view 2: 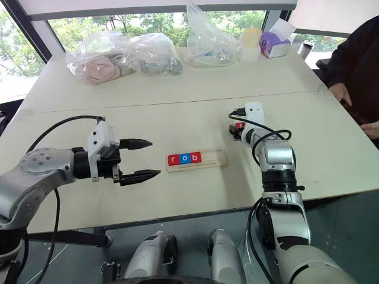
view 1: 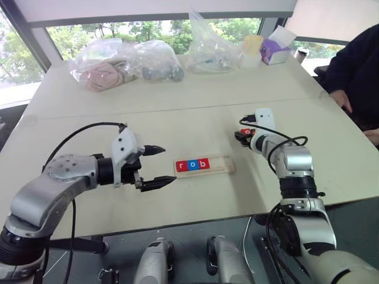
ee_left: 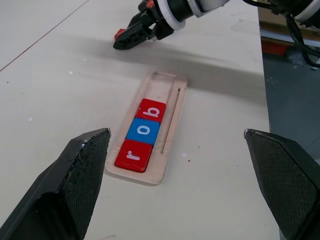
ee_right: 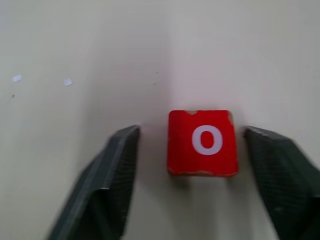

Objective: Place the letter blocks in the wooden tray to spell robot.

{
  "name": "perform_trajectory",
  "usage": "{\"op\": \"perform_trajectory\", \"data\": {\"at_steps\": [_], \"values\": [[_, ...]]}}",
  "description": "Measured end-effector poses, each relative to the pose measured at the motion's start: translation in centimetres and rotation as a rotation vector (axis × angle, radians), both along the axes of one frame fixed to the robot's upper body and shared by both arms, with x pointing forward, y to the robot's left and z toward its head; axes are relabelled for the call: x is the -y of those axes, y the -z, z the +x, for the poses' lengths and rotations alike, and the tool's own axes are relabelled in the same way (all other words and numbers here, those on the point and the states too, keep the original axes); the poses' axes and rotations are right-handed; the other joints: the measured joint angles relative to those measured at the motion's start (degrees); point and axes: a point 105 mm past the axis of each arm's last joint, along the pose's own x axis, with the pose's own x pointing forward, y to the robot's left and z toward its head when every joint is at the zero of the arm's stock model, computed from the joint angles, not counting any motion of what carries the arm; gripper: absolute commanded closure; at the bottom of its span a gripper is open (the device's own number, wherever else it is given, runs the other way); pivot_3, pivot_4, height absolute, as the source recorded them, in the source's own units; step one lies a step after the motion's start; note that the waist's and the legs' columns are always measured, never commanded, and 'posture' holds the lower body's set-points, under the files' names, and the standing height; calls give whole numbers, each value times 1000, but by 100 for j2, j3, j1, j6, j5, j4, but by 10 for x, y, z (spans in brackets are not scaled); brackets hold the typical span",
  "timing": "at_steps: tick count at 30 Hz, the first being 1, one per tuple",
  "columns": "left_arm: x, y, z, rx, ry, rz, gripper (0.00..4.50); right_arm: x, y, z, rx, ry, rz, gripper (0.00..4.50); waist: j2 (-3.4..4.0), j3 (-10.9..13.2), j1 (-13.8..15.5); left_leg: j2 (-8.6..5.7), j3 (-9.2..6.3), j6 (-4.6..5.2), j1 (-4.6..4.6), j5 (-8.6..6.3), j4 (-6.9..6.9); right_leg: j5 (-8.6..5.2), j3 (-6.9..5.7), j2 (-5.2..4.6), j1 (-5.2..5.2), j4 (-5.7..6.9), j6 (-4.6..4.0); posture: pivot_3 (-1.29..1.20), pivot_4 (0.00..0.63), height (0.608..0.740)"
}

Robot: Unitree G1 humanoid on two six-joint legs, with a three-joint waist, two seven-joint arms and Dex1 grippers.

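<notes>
The wooden tray (view 1: 222,165) lies at the middle of the table. Three letter blocks sit in its left part: a red r (view 1: 181,167), a blue o (view 1: 192,165) and a red b (view 1: 203,163). My left gripper (view 1: 169,165) hovers open just left of the tray, with nothing between its fingers. To the right of the tray, my right gripper (view 1: 241,135) is low over the table. A red o block (ee_right: 202,143) lies flat between its fingers (ee_right: 115,170), with a small gap on each side.
Clear plastic bags (view 1: 121,62) and a purple tissue box (view 1: 273,50) stand at the far edge. A person in a dark sleeve (view 1: 355,65) sits at the right, a hand (view 1: 340,97) on the table. The table's front edge runs just below both arms.
</notes>
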Motion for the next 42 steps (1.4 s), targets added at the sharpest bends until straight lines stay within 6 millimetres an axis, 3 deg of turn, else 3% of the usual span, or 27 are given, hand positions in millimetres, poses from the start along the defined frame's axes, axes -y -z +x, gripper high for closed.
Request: {"op": "perform_trajectory", "data": {"at_steps": [2,8,14,19,24,31,37,38,42], "values": [[0,0,0,0,0,0,0,0,0,0,0,1,-7,3327,0,0,-8,1,0,0,0,0,-1,0,0,1,-1,0,0,0,150,725],[0,1,0,-3,0,-1,0,2,-2,-8,-13,1,-52,3306,1,0,18,9,-2,0,-2,0,-1,-1,0,1,-1,0,0,0,150,725],[3,4,-1,-15,15,-3,0,0,-26,-58,25,13,-95,3306,2,0,44,14,-3,0,-9,-2,-3,-4,0,0,-6,-7,-2,0,150,725],[5,5,-2,-13,29,-11,0,0,-23,-103,-53,57,-88,3306,3,-1,37,19,-1,-1,-5,-2,-2,-11,-1,0,-8,-8,-16,0,150,725],[5,5,-1,-23,41,-12,0,1,-14,-115,-86,107,-81,3306,3,-1,30,27,3,-2,-5,-3,-3,-11,-4,3,-11,-15,-17,0,150,725],[5,7,1,-24,49,2,0,-2,-5,-116,-102,124,-66,3306,4,-1,35,27,6,-2,-10,-3,-6,-9,-4,3,-12,-24,-20,0,150,725],[5,7,1,-25,49,3,0,-8,1,-115,-118,111,-60,277,4,-1,28,28,6,-2,-9,-3,-6,-10,-4,4,-13,-24,-18,0,150,725],[5,7,1,-25,48,3,0,-8,2,-114,-120,108,-61,75,4,-1,28,28,6,-2,-9,-3,-6,-10,-4,4,-13,-24,-18,0,150,725],[6,7,1,-25,43,1,0,-8,-1,-112,-128,-11,-107,75,5,0,35,27,7,-2,-11,-3,-5,-10,-4,2,-11,-31,-19,0,150,725]]}}
